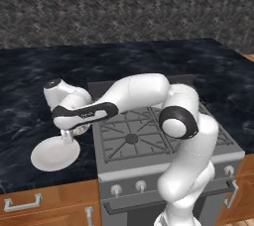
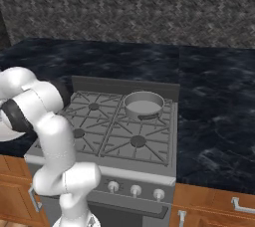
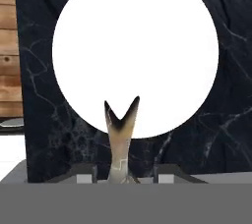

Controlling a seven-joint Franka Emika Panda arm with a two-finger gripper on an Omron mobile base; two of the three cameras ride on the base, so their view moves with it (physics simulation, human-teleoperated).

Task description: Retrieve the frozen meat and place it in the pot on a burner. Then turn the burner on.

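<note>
The frozen meat (image 3: 119,137) is a little fish shape. In the hand view it stands between the two dark finger tips of the gripper (image 3: 120,179), with the jaws pulled in close on it from both sides. Its forked tail points away from the hand, toward the middle of the round white plate (image 3: 135,51). Its long side runs straight along the line of the fingers. The plate sits behind it on the dark marble counter (image 3: 197,134); I cannot tell if the fish touches the plate or hangs just over it.

From the left base view, the gripper (image 1: 67,138) reaches down at the plate's (image 1: 52,155) far edge, left of the stove (image 1: 149,141). The fish is too small to see there.

The right base view shows things the others do not: the grey pot (image 2: 143,104) sits on the back right burner, with its short dark handle facing the front. The front right burner (image 2: 138,141) is bare under its grate. Silver knobs (image 2: 135,189) line the stove front.
</note>
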